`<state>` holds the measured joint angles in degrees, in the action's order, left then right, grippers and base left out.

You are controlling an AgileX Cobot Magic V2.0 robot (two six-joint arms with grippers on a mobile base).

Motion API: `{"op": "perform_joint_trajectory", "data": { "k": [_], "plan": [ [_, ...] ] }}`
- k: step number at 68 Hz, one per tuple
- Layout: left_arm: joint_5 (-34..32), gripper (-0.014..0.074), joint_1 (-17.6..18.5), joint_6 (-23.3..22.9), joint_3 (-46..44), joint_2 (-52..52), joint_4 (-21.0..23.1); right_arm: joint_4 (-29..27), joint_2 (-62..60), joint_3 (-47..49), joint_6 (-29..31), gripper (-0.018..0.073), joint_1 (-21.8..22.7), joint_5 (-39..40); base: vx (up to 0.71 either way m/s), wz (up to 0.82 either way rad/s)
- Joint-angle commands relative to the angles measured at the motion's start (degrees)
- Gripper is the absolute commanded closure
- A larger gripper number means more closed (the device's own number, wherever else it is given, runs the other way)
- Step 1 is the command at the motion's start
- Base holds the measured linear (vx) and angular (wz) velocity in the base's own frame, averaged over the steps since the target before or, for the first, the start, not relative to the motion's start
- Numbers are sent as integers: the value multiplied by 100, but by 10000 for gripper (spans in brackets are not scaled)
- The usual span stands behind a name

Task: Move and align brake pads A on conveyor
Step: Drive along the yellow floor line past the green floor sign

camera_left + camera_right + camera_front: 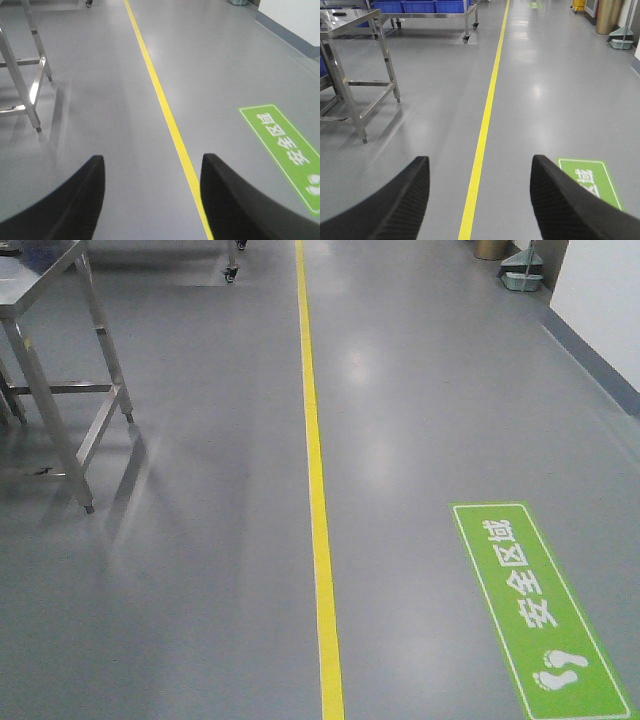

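A factory aisle with a grey floor (180, 590). A yellow line (318, 490) runs straight away from the robot, and a green floor sign (535, 605) with white footprints lies to its right. To the left stands a steel table (347, 20) on thin legs. Farther back, blue bins (420, 6) sit on a wheeled rack (466, 20). Each wrist view looks out between two black fingers. The left gripper (152, 158) is spread wide and holds nothing, with only bare floor between its fingers. The right gripper (480, 159) is equally wide and also empty. Both point forward along the aisle, above the floor and touching nothing. This looks like a travelling posture: arms level and jaws ready while the mobile base is away from any workstation. The brake pads A are not visible in any view, and neither is the conveyor. Where the pads lie, which way they point and how their long axes run cannot be told. The task appears not yet begun.
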<state>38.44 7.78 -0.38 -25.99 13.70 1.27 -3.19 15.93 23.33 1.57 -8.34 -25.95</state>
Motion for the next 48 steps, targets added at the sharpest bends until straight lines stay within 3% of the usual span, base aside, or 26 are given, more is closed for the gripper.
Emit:
{"op": "perform_joint_trajectory", "data": {
  "k": [1,48],
  "plan": [
    [-386,182,8,-22,-151,71,37,30,49,161,21,127,27,412,65,8],
    [-386,182,8,-22,-151,71,37,30,49,161,21,127,27,413,68,0]
  ]
}}
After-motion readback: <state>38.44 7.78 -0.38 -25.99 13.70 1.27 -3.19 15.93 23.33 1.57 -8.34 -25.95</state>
